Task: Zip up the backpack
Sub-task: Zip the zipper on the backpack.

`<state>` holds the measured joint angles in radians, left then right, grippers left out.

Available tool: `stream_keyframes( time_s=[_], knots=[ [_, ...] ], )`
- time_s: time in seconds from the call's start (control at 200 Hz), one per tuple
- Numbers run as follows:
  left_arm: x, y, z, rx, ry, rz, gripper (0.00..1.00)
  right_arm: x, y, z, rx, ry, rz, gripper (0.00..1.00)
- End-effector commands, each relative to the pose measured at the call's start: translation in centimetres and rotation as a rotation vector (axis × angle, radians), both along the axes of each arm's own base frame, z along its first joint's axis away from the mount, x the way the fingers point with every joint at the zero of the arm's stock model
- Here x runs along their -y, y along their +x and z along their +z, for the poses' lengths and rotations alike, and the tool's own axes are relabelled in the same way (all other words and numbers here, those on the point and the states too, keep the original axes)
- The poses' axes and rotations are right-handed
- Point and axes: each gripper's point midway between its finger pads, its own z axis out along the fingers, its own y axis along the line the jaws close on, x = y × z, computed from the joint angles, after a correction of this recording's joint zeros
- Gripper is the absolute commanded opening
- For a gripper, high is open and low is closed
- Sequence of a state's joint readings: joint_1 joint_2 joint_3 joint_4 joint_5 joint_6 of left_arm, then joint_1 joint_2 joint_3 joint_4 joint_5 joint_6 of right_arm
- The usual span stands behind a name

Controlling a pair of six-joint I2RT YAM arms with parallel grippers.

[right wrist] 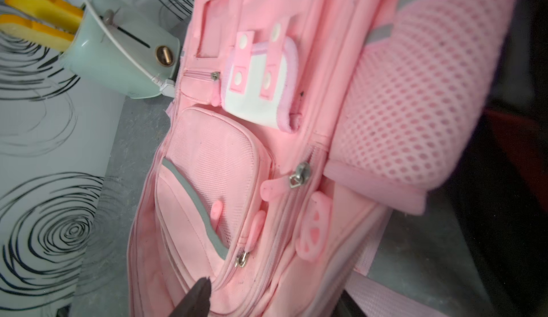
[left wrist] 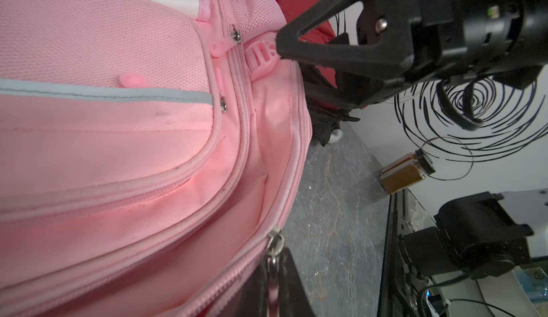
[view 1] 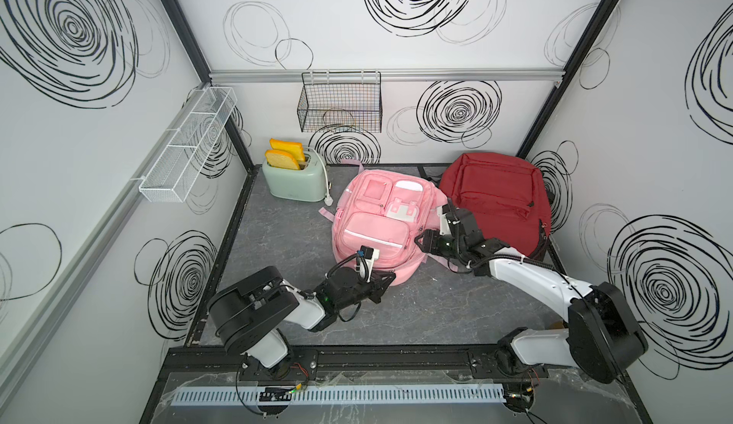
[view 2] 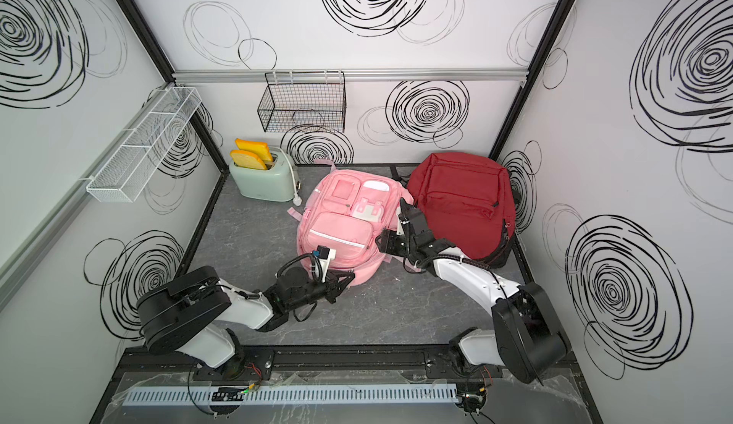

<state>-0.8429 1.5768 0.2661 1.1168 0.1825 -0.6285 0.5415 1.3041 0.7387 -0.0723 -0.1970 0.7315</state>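
The pink backpack is seen lying flat on the surface, between the toaster and the red backpack. Its zipper pull is clamped by the left fingers. The right fingers are held apart at the backpack's side, with nothing gripped.

Wide bare desk on the left, from the toaster down to the left arm: plenty of passage. Up front, an open strip between both arms. Right side is jammed: the pink backpack presses against the red backpack, and the right tool sits spread at that seam. The left tool, clamped on the zipper pull, blocks the near edge. A spice jar stands by the right wall.
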Motion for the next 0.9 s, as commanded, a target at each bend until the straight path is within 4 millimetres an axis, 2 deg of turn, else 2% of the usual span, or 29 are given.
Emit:
stream_keyframes(
  time_s=[0.0,0.14,0.405,0.565,0.775,0.896],
  knots=[
    [0.0,0.1,0.5,0.023,-0.019,-0.002,0.0,-0.6,-0.5,0.6,-0.014,0.088,-0.058,0.76],
    [0.0,0.1,0.5,0.023,-0.023,-0.003,0.0,-1.1,-2.0,-0.7,-0.069,0.107,-0.073,0.82],
    [0.0,0.0,0.5,0.021,-0.027,-0.007,0.0,-4.0,-4.9,-4.1,-0.171,0.141,-0.032,0.83],
    [0.0,0.0,0.4,0.02,-0.026,-0.006,0.0,-5.2,-5.2,-5.2,-0.196,0.154,-0.005,0.83],
    [-0.1,0.1,0.5,0.022,-0.026,-0.003,0.0,-5.8,-4.8,-5.3,-0.182,0.148,0.017,0.82],
    [-0.1,0.1,0.5,0.021,-0.027,-0.003,0.0,-6.1,-4.6,-5.2,-0.173,0.151,0.026,0.77]
  ],
)
